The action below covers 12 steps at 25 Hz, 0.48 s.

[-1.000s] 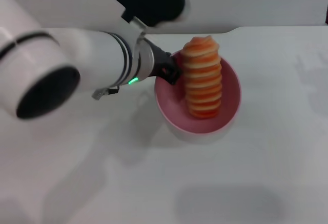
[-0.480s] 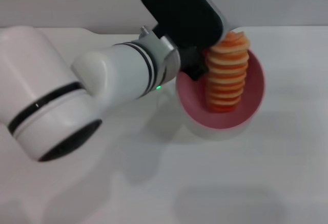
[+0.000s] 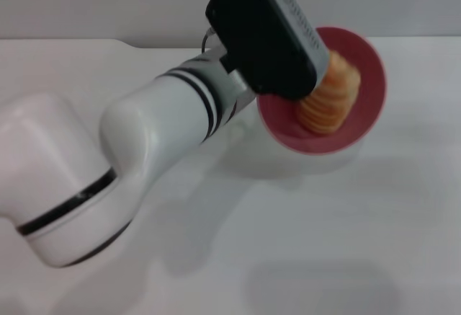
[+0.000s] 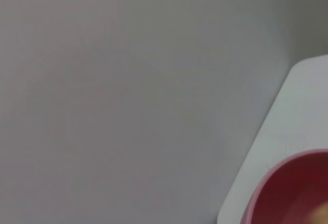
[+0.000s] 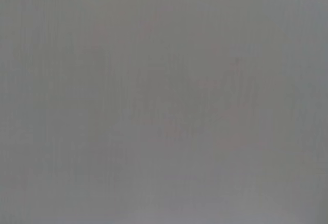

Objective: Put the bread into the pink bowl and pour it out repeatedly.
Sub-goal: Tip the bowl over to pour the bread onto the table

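Note:
My left arm reaches across the head view, and the pink bowl (image 3: pixel 367 63) hangs from it above the white table (image 3: pixel 302 243), tipped steeply so that its inside faces the camera. The bread (image 3: pixel 330 102), orange-and-cream ridged, lies inside the bowl against its lower wall. My left gripper (image 3: pixel 268 93) is at the bowl's near rim, and its fingers are hidden behind the black wrist housing. In the left wrist view, part of the pink bowl (image 4: pixel 287 183) shows at a corner. The right gripper is out of view.
The bowl's shadow falls on the white table under it. A grey wall runs behind the table's far edge (image 3: pixel 72 40). The right wrist view is plain grey.
My left arm has swung to the right and lifted the bowl higher, tipping it steeply. The bread has slid down inside the bowl.

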Tool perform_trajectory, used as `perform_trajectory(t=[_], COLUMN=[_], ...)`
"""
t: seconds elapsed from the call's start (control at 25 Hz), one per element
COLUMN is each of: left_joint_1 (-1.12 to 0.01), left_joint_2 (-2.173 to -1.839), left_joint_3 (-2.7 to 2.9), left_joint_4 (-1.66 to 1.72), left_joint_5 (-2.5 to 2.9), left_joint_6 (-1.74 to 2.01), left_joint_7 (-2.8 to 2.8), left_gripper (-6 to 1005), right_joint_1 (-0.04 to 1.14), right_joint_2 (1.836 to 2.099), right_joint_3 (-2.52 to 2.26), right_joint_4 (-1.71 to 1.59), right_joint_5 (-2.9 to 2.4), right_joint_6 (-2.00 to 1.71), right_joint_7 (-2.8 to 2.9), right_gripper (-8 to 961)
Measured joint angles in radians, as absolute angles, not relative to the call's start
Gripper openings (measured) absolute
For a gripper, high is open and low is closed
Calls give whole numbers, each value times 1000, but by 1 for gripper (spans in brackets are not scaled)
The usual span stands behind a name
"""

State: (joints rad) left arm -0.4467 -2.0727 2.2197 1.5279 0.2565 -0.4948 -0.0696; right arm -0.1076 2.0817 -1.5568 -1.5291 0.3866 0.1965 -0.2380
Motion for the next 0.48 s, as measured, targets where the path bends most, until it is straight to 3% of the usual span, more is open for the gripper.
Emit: perform_trajectory(t=[0.48], left_joint_1=[-442], left_joint_2=[-2074], left_joint_3=[2198], left_joint_4=[1389], left_joint_5=[332], left_joint_6=[-265], left_joint_7=[-162], left_gripper=[57], right_joint_1=[-101], right_joint_2=[2082], right_joint_3=[-1551], right_joint_4=[-1554], right_joint_5=[387], right_joint_6=[237], right_joint_7=[-238], right_gripper=[592])
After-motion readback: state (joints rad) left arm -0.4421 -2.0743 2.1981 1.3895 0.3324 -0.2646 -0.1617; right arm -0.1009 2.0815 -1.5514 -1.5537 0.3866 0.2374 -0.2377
